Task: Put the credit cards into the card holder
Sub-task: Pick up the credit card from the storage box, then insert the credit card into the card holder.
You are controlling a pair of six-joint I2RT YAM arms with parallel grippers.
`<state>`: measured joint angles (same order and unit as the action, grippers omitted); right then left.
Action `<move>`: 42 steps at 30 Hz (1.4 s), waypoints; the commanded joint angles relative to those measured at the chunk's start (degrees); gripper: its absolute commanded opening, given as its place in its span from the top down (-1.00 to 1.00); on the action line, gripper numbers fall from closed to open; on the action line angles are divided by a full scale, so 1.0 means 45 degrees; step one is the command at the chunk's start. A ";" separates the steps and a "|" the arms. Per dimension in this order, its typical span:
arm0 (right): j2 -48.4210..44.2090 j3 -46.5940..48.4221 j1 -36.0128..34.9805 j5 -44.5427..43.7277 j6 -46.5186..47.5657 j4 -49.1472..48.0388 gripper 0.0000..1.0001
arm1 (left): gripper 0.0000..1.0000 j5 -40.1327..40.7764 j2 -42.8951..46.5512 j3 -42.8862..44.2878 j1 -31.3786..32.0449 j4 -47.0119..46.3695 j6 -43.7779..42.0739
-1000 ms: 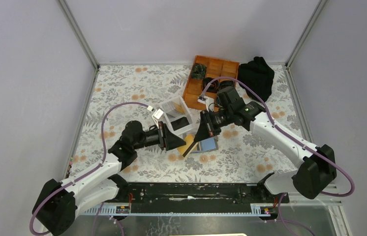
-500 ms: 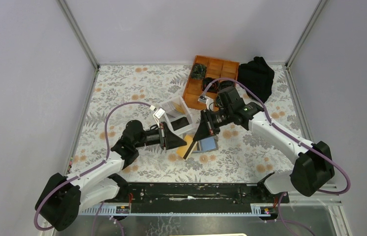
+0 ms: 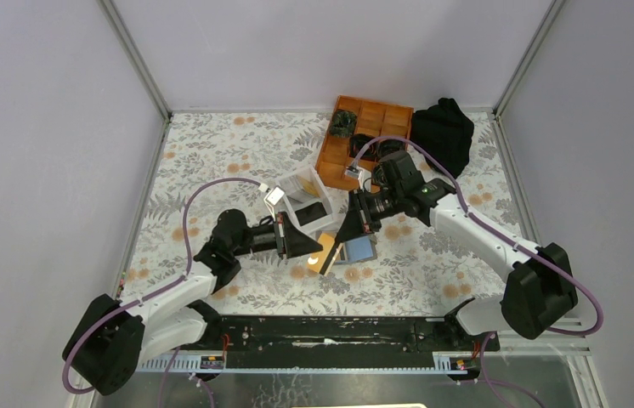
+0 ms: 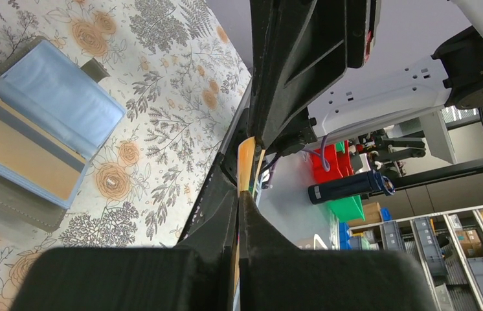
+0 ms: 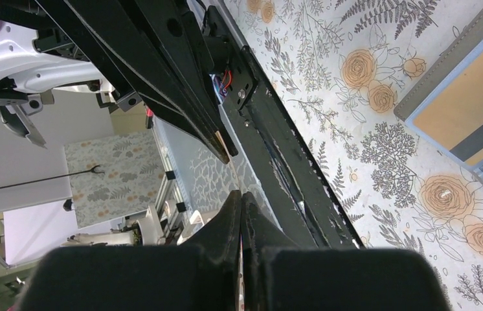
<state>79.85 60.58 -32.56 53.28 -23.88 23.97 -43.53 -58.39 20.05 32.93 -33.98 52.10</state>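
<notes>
Tan-gold card [image 3: 325,252] pinched by left tool [image 3: 318,246] and right tool [image 3: 342,238], beside card holder [image 3: 361,249].

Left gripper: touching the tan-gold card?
Touching. The left wrist view shows the left gripper shut on the tan-gold card, whose edge sticks out from between its fingertips.

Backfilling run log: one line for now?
left gripper: shut on tan-gold card | right gripper: shut on tan-gold card | card holder: open, flat

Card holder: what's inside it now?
The open holder shows a dark-striped tan card in one half, pale blue lining in the other. Anything beneath that card is covered.
</notes>
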 commanded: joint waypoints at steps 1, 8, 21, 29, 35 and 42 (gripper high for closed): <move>-0.0019 -0.0020 0.0095 0.0617 -0.0487 -0.1074 0.97 | 1.00 0.0280 -0.0223 -0.0344 -0.0013 -0.0724 0.0303; 0.0009 -0.0011 0.0369 0.0304 -0.0919 -0.1647 0.38 | 1.00 0.1930 -0.0246 -0.0157 0.0050 0.0222 0.0301; -0.0670 -0.0070 0.0803 -0.5039 -0.0630 -0.0964 0.02 | 1.00 0.7290 -0.1751 0.0731 0.1688 0.1747 0.0591; -0.0997 -0.0685 0.0809 -0.8723 -0.0084 -0.0016 0.15 | 1.00 0.9417 -0.3705 0.2096 0.2750 0.2050 0.1115; -0.0976 -0.1287 0.0786 -0.9644 -0.0060 0.0189 0.28 | 1.00 1.0990 -0.4830 0.2707 0.3454 0.2457 0.1879; -0.1071 -0.1823 0.0695 -1.0251 0.0031 0.0084 0.60 | 1.00 1.2763 -0.5668 0.2810 0.4294 0.2453 0.2899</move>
<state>76.64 52.80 -29.19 10.50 -24.80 24.84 6.63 -82.54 31.42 50.57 -22.94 62.06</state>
